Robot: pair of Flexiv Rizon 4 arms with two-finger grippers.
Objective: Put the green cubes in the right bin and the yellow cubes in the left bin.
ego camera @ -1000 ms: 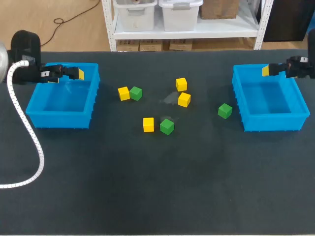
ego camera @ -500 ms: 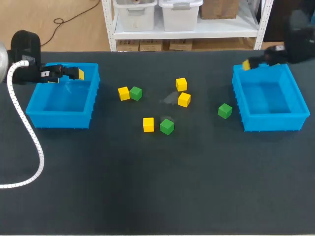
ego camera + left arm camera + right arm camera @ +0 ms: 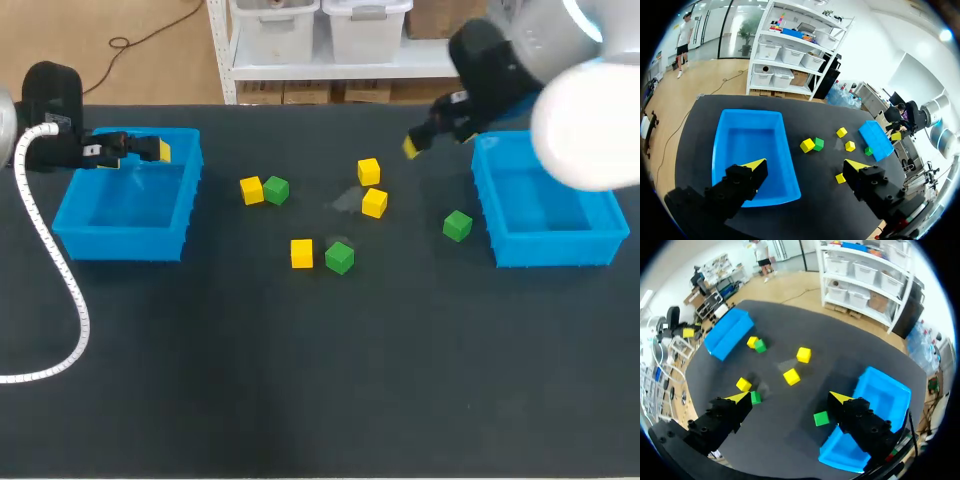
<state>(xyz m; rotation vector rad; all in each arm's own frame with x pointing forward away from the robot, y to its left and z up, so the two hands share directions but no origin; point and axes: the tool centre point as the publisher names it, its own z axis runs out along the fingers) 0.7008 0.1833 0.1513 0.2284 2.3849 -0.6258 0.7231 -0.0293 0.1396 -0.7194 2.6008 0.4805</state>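
Counter [image 3: 300, 380]: dark.
- Left bin [image 3: 62, 215], right bin [image 3: 492, 205]: blue, at opposite ends.
- Yellow cubes [image 3: 368, 171], four, and green cubes [image 3: 457, 225], three: loose on the counter between the bins.
- Left tool [image 3: 805, 164]: over the left bin's far rim, fingers spread, holding nothing.
- Right tool [image 3: 790, 397]: beside the right bin's far corner, fingers spread, holding nothing.

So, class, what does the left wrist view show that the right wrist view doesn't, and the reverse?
Only the left wrist view: the left gripper close up, fingers open, at the left bin. Only the right wrist view: the right gripper close up, open, and a third green cube beside a yellow cube. Both: the left bin, the right bin, four yellow cubes and two green cubes.
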